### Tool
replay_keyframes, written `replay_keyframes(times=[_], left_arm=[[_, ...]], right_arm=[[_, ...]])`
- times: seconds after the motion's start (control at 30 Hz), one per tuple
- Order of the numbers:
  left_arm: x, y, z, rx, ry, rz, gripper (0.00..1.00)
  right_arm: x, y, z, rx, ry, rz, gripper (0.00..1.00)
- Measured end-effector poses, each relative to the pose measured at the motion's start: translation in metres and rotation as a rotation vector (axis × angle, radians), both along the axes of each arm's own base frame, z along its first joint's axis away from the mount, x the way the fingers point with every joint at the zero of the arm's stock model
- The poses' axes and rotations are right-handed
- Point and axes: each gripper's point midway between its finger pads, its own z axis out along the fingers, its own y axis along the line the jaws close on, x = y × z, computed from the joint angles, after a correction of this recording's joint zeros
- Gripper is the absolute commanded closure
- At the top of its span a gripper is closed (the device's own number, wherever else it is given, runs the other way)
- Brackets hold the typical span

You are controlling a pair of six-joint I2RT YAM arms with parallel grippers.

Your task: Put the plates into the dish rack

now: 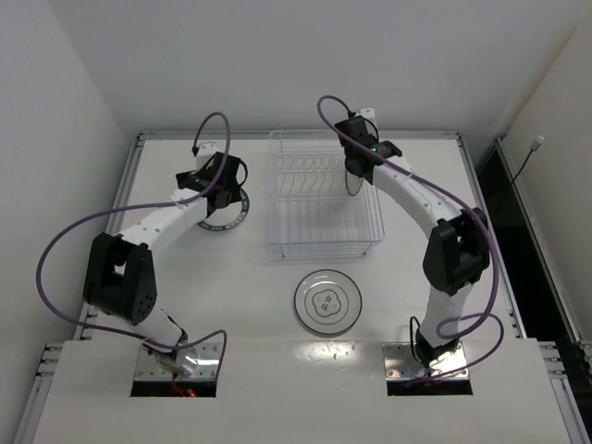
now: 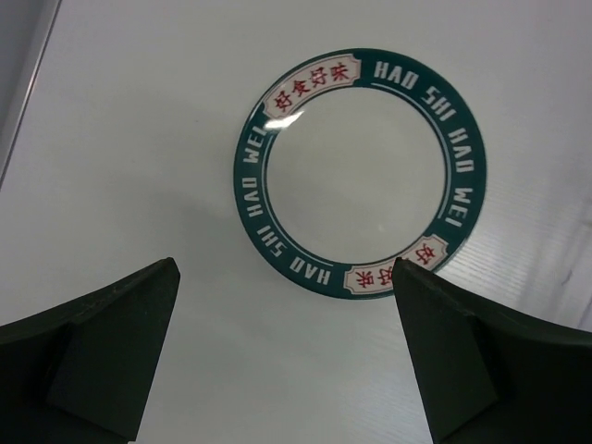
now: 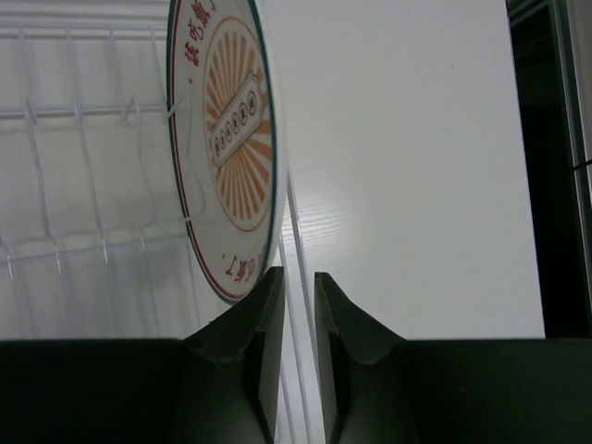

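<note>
White walls box in a white desk (image 1: 231, 277). The left tool (image 2: 285, 266) spreads wide over the green-rimmed plate (image 2: 356, 171). The right tool (image 3: 294, 275), barely parted, grips nothing beside the upright sunburst plate (image 3: 227, 139).

You have bright, even light from above, so the white tabletop (image 1: 185, 277) is nearly washed out and shadows are faint and soft. Just ahead of the left claw (image 2: 285, 270), a small glare patch sits on the dark-rimmed plate (image 2: 248, 185). Both that claw and the right claw (image 3: 297, 274) show as dark, slightly soft shapes, while the dark-rimmed plate (image 3: 231, 120) ahead looks crisp.
</note>
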Motion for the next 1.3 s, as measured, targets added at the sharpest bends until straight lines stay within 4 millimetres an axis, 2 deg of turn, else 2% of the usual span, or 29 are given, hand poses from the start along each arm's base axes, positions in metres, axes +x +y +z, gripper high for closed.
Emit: replay_keyframes(times=[0.13, 0.17, 0.27, 0.3, 0.33, 0.43, 0.57, 0.63, 0.8, 0.9, 1.03, 1.07, 1.1, 1.2, 1.23, 1.3], left_arm=[[0.000, 0.025, -0.010, -0.049, 0.024, 0.096, 0.00], [0.001, 0.031, -0.011, -0.065, 0.028, 0.119, 0.00], [0.005, 0.050, -0.021, -0.128, 0.042, 0.195, 0.00], [0.006, 0.058, -0.026, -0.158, 0.050, 0.220, 0.00], [0.006, 0.067, -0.032, -0.188, 0.060, 0.248, 0.00], [0.003, 0.098, -0.047, -0.299, 0.080, 0.330, 0.00], [0.001, 0.124, -0.061, -0.422, 0.097, 0.383, 0.00], [0.003, 0.121, -0.070, -0.480, 0.108, 0.360, 0.00], [-0.003, 0.102, -0.102, -0.648, 0.167, 0.294, 0.00], [-0.003, 0.105, -0.126, -0.740, 0.209, 0.305, 0.03], [0.007, 0.110, -0.123, -0.828, 0.175, 0.291, 0.04], [0.008, 0.109, -0.123, -0.845, 0.172, 0.282, 0.06], [0.011, 0.106, -0.122, -0.862, 0.167, 0.269, 0.13], [0.025, 0.089, -0.121, -0.964, 0.150, 0.187, 0.25], [0.030, 0.083, -0.121, -1.002, 0.141, 0.152, 0.32], [0.037, 0.070, -0.122, -1.085, 0.134, 0.092, 0.37]], right_arm=[[-0.011, -0.001, 0.003, 0.016, 0.013, 0.014, 0.65], [-0.013, 0.000, 0.008, 0.030, 0.008, 0.024, 0.59], [-0.021, 0.008, 0.031, 0.099, -0.028, 0.074, 0.52], [-0.027, 0.012, 0.040, 0.131, -0.041, 0.100, 0.44], [-0.033, 0.015, 0.050, 0.167, -0.061, 0.126, 0.40], [-0.056, 0.031, 0.080, 0.285, -0.108, 0.254, 0.37], [-0.075, 0.058, 0.110, 0.402, -0.138, 0.421, 0.36], [-0.082, 0.069, 0.111, 0.442, -0.127, 0.486, 0.32], [-0.109, 0.083, 0.082, 0.501, -0.030, 0.585, 0.25], [-0.117, 0.086, 0.081, 0.519, -0.016, 0.619, 0.25], [-0.122, 0.088, 0.090, 0.523, -0.033, 0.653, 0.24], [-0.123, 0.088, 0.092, 0.522, -0.037, 0.657, 0.24], [-0.124, 0.088, 0.093, 0.521, -0.041, 0.661, 0.24], [-0.126, 0.087, 0.098, 0.520, -0.053, 0.667, 0.23], [-0.127, 0.086, 0.100, 0.520, -0.059, 0.668, 0.23], [-0.129, 0.085, 0.105, 0.519, -0.070, 0.671, 0.21]])
